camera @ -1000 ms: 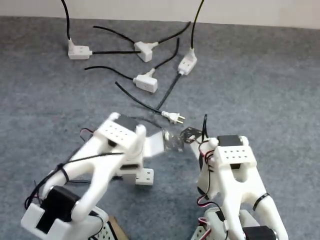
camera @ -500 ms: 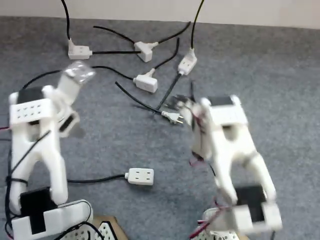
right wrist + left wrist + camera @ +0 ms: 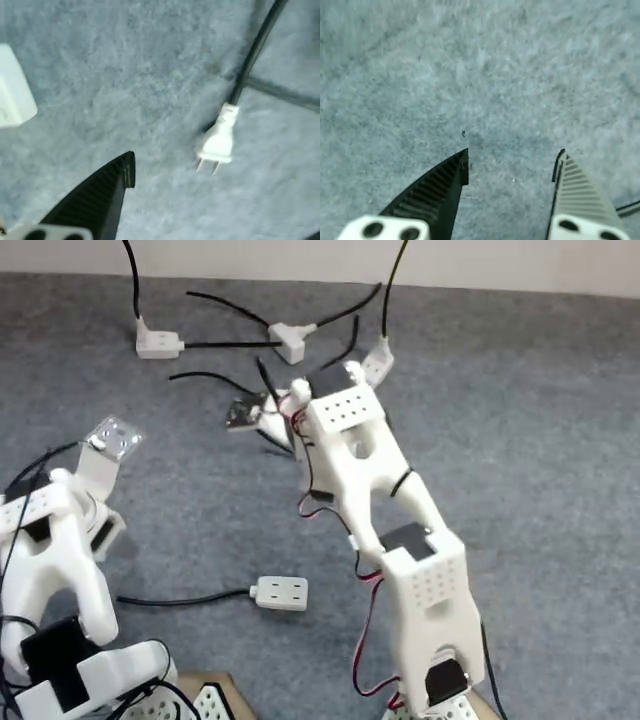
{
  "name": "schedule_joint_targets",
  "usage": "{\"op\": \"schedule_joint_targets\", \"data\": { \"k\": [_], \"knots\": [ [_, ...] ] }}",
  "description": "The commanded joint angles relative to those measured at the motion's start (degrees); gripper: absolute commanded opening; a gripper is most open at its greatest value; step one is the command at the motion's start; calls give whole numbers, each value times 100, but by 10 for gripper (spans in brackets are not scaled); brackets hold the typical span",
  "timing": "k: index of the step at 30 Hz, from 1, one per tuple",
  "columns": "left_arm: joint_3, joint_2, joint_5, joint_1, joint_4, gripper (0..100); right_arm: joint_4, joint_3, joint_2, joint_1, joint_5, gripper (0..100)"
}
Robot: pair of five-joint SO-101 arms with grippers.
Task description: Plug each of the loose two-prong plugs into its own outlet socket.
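Step in hand, as judged: pickup of the loose plug (image 3: 216, 144) by the right gripper (image 3: 248, 412), whose jaws are spread wide w/ nothing held. The plug lies flat on the carpet (image 3: 150, 60) below that gripper, just past the dark finger (image 3: 107, 192) tip, on its inner side, untouched. For a good grab the jaws should be centred over the plug's body, not the cord (image 3: 256, 47) or prongs, & closed across its flat sides, w/ prongs left free for insertion. A white socket block (image 3: 12, 102) sits near, on the finger's outer side. Plug: small, white, two bare metal prongs, neck tapering into a black cord. The left gripper (image 3: 512, 155) is held open over bare carpet, well apart from the right one.
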Motion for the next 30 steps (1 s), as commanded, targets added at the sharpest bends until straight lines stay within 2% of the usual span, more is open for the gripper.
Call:
{"op": "schedule_joint_targets", "data": {
  "k": [1, 8, 18, 25, 30],
  "knots": [
    [101, -127, -70, -75, -141, 281, -40, -418, 242, -40, -53, 546],
    [400, -154, -589, -101, -141, 281, -620, -453, 884, 180, 149, 546],
    [453, -163, -589, -286, -141, 281, -1367, -453, 936, 796, 0, 546],
    [462, -127, -589, -330, -132, 281, -1552, -418, 936, 699, -44, 544],
    [462, -127, -589, -470, -141, 281, -1798, -382, 954, 673, -193, 431]
  ]
}}
